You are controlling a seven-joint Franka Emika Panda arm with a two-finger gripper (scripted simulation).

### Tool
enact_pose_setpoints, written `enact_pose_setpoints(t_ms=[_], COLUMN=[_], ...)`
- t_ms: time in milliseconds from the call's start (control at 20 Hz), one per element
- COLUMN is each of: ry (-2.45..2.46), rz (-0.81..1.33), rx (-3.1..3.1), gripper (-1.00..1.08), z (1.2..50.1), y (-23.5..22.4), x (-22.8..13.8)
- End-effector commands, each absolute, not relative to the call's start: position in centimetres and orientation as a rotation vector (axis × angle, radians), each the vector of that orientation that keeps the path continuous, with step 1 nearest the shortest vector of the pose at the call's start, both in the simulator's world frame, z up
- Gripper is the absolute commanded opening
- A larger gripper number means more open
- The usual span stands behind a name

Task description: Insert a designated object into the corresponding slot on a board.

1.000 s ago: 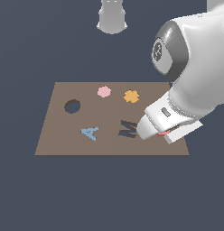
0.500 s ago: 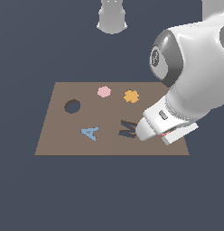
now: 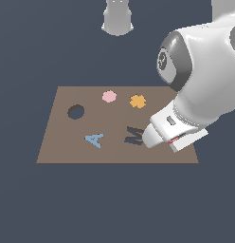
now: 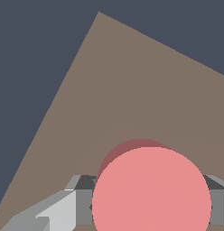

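Over the flat brown board [image 3: 67,147], near its corner on the exterior view's right, my tool [image 4: 150,205] pinches the thick coral-red disc [image 4: 151,191], well apart from dark round slot [image 3: 76,112].

Disc [image 4: 151,189] btwn jaws, above board [image 3: 58,147]

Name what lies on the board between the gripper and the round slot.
In the exterior view, the dark M cut-out and blue A lie between the gripper and the slot.
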State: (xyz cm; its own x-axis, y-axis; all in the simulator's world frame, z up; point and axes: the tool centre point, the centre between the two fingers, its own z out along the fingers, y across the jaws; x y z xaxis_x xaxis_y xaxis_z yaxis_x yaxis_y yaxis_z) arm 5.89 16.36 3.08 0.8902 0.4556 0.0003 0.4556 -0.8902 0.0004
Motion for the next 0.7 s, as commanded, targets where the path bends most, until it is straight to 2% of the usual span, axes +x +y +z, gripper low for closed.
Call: enact_pose_setpoints(t_ms=[0,650], ry=[0.741,0.893], rz=[0.000,0.000], rx=[3.052,3.012], gripper=[-1.00,-1.00], z=[3.1,3.2], y=[16.2,12.4], x=[5.8,3.0])
